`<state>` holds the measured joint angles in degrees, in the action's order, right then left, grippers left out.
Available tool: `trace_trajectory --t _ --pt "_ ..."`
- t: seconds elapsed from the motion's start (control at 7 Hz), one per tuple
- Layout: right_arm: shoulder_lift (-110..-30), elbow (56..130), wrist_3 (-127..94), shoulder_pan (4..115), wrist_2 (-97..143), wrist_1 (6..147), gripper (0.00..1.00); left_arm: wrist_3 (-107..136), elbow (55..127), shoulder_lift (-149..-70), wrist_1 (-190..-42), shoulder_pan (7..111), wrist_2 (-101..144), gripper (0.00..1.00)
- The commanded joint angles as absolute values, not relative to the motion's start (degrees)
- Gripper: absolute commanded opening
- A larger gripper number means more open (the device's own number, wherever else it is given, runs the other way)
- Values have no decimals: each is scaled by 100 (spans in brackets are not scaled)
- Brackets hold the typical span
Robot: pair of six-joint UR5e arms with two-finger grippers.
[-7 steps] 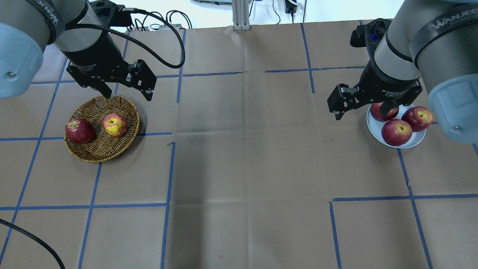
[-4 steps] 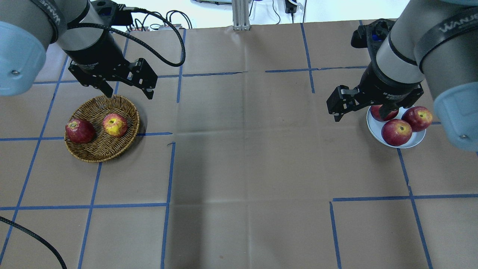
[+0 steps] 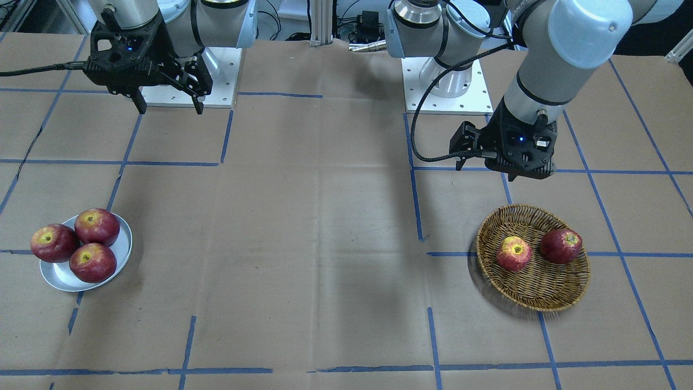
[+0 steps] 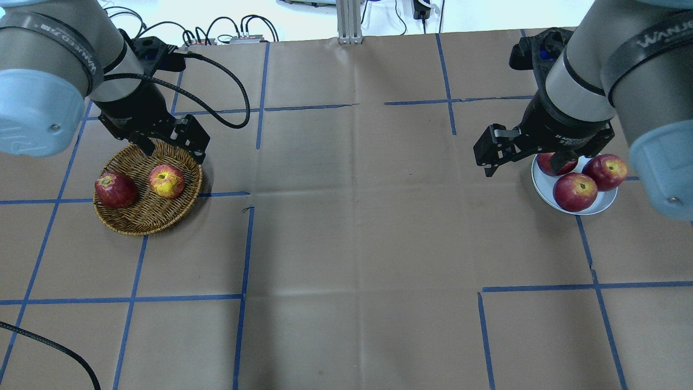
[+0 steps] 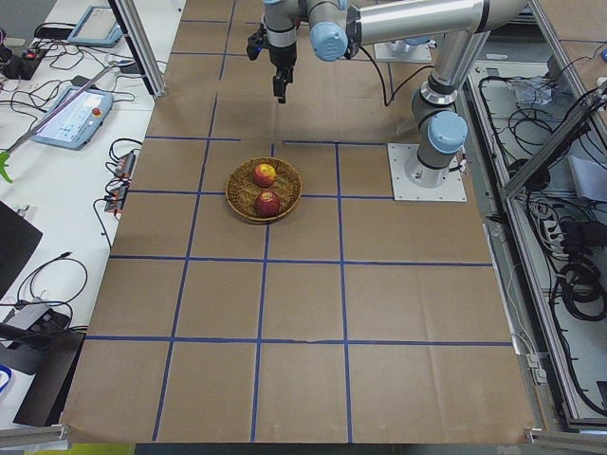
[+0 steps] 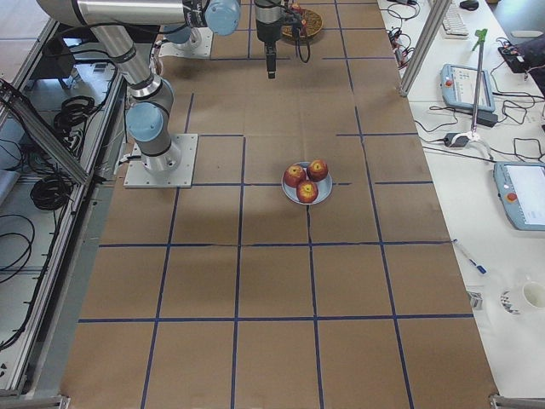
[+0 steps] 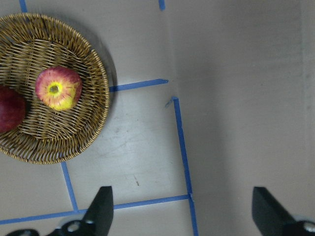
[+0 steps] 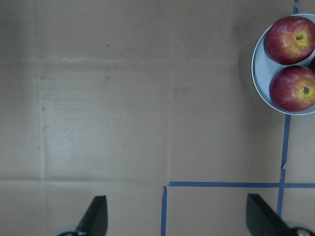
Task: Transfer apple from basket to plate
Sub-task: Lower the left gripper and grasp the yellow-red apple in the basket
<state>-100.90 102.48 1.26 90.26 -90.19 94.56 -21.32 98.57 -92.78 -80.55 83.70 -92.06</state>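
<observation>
The left hand (image 7: 181, 199) hangs above the desk (image 4: 357, 216) with its fingers spread wide, and it holds nothing. The apple (image 4: 167, 181) lies in the basket (image 4: 135, 227), below this hand and off to its side, next to a dark apple (image 4: 115, 189). The right hand (image 3: 170, 105), also spread, hangs near the plate (image 4: 601, 206), which carries three apples (image 4: 575, 191).

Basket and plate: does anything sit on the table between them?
Nothing does. In the overhead view the stretch from the basket to the plate is bare brown paper crossed only by blue tape lines.
</observation>
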Motion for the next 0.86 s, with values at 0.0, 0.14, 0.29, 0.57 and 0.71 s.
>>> trace_trajectory --t 0.0,0.14,0.29,0.57,0.71 --pt "-10099 10248 123 9026 -9026 9457 100 -2932 10168 -9657 -7263 7966 -9431 99" --pt "-10099 10248 123 9026 -9018 9457 100 -3301 10239 -9824 -7155 7684 -9422 99" --pt "-10081 10248 123 9026 -9018 9448 100 -3566 10283 -10009 -7015 7490 -9422 99" --pt "-10072 10265 132 9026 -9026 9448 100 -3612 10362 -10736 -6078 7392 -9422 99" --pt "-10072 10274 132 9026 -9018 9448 100 -3691 10362 -11019 -5830 7383 -9431 99"
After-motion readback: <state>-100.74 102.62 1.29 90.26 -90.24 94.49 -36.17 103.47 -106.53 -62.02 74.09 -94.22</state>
